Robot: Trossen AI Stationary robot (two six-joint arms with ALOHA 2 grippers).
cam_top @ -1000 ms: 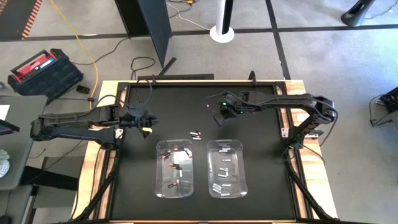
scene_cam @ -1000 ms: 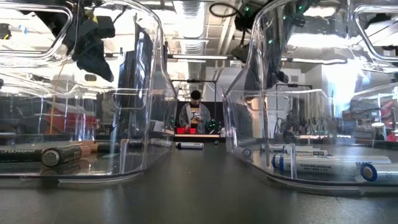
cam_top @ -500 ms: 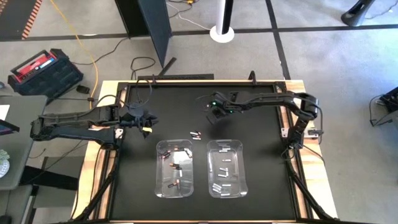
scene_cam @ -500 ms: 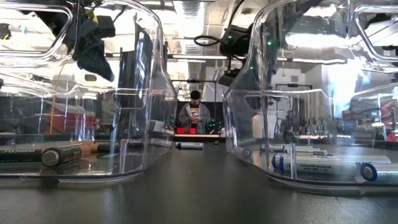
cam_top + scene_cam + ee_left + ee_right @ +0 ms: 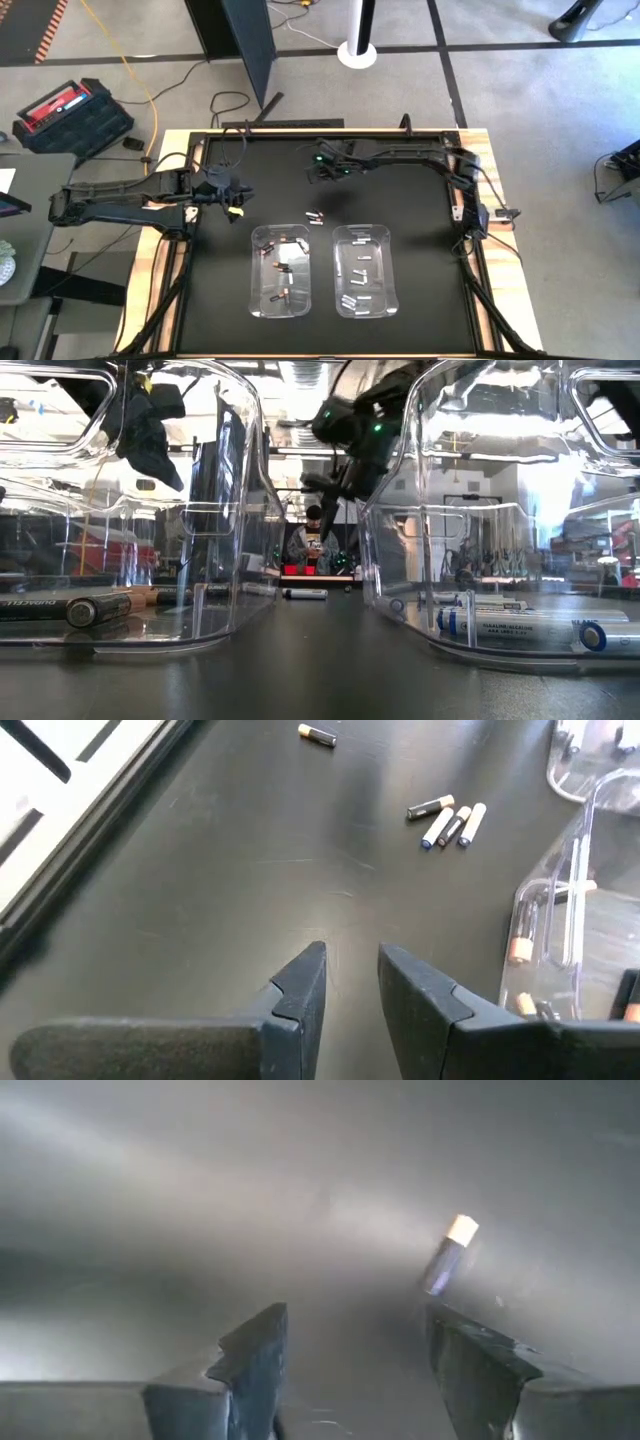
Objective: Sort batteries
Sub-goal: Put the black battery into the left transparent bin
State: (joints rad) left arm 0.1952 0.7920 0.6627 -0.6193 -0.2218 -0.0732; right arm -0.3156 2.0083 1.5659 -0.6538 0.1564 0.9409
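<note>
Four loose batteries [image 5: 315, 216] lie side by side on the black table, just beyond two clear bins; they show again as the batteries [image 5: 447, 820] in the left wrist view. A single dark battery with a copper end [image 5: 448, 1252] lies flat a little ahead of my right gripper [image 5: 355, 1340], which is open and hangs over the far middle of the table [image 5: 318, 172]. My left gripper [image 5: 352, 965] waits above the table's left side [image 5: 232, 200], open by a narrow gap with nothing between its fingers.
The left clear bin [image 5: 255, 290] holds dark batteries; the right clear bin [image 5: 392, 290] holds white ones. Both stand near the table's front middle. A person [image 5: 314, 545] sits in the room far behind the table. Bare black table lies around the loose batteries.
My right gripper has travelled toward the table's left edge and slightly toward its far edge, sinking a little. In the low view it has come down into sight between the two bins. My left arm has stayed where it was.
</note>
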